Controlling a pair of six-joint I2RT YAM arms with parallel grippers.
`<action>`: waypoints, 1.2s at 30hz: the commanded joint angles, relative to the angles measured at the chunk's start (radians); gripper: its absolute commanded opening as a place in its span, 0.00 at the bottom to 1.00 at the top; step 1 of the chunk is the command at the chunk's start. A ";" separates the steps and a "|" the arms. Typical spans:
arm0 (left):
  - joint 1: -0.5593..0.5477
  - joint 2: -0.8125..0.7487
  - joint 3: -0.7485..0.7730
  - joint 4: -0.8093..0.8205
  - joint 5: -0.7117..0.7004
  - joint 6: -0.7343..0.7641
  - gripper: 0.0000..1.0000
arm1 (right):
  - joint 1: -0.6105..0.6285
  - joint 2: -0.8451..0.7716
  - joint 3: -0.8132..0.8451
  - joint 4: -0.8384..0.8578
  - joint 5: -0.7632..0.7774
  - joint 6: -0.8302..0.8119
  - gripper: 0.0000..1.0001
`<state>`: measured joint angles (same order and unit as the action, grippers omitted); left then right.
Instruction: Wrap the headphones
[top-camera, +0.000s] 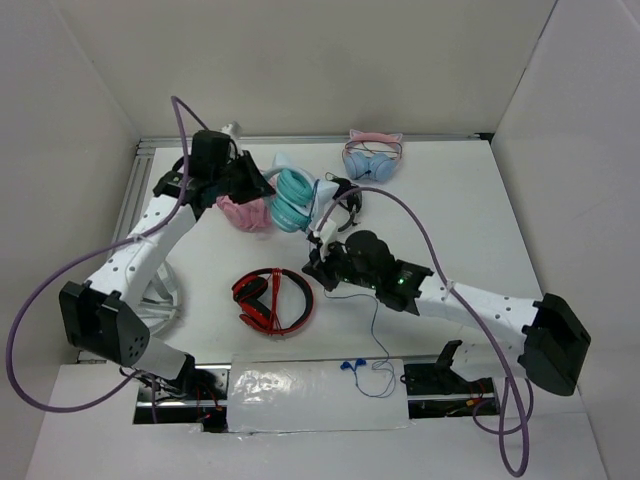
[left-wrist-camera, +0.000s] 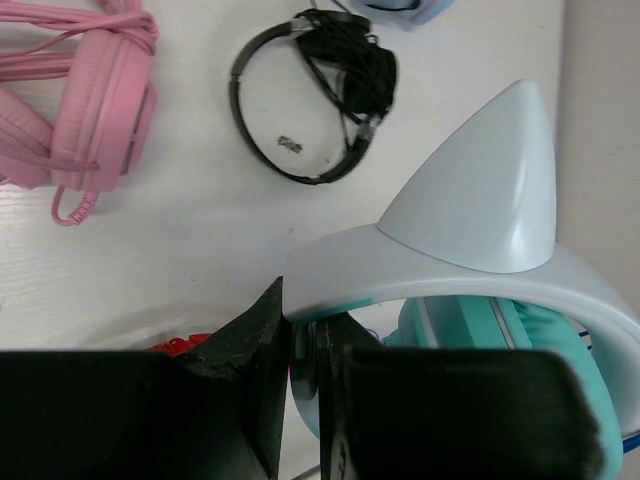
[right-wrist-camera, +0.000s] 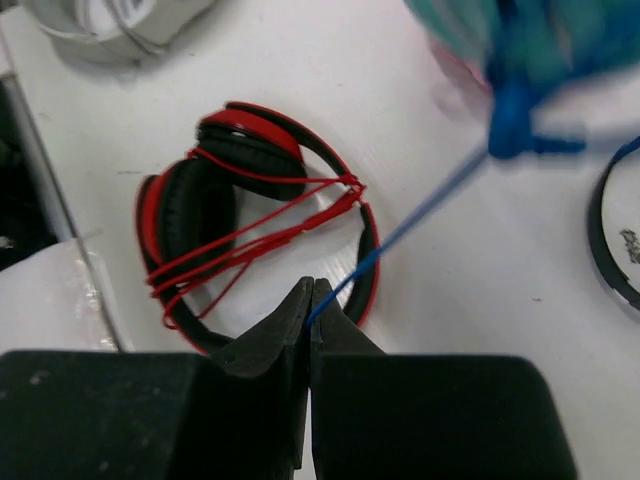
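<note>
A white worktop (top-camera: 450, 210) is seen from above, with two robot arms reaching in from its near edge. Toward the far left corner, the left fingers (left-wrist-camera: 258, 345) are clenched on the white headband of the teal headphones (top-camera: 292, 197), just below one pointed cat ear. This pair sits close to the far edge, left of centre. Pink headphones (top-camera: 245, 212) lie just beside it on the left, under the left arm. Nearer the near edge, red headphones (top-camera: 272, 300) lie flat with their red cord wound across them. Just right of the teal pair are thin black headphones (top-camera: 345, 200), and beyond them, by the far edge, a light-blue pair (top-camera: 372, 160) with pink ears. Near the centre, the right fingers (right-wrist-camera: 290, 340) are pinched shut on the thin blue cable (right-wrist-camera: 420, 215), which runs straight up to the teal earcup. More cable trails under the right arm to the near edge.
</note>
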<state>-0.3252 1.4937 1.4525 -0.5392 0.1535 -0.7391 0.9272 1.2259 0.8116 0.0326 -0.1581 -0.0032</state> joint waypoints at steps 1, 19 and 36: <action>0.035 -0.102 -0.003 0.162 0.193 -0.043 0.00 | 0.010 -0.020 -0.115 0.328 0.137 -0.030 0.05; 0.100 -0.222 -0.038 0.209 0.291 -0.140 0.00 | 0.035 0.149 -0.296 0.802 0.215 0.094 0.16; 0.163 -0.205 0.054 0.254 0.492 -0.178 0.00 | 0.048 0.288 -0.344 0.940 0.330 0.169 0.34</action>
<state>-0.1711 1.3128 1.4311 -0.3801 0.5514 -0.8707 0.9668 1.4982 0.4805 0.8612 0.1360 0.1516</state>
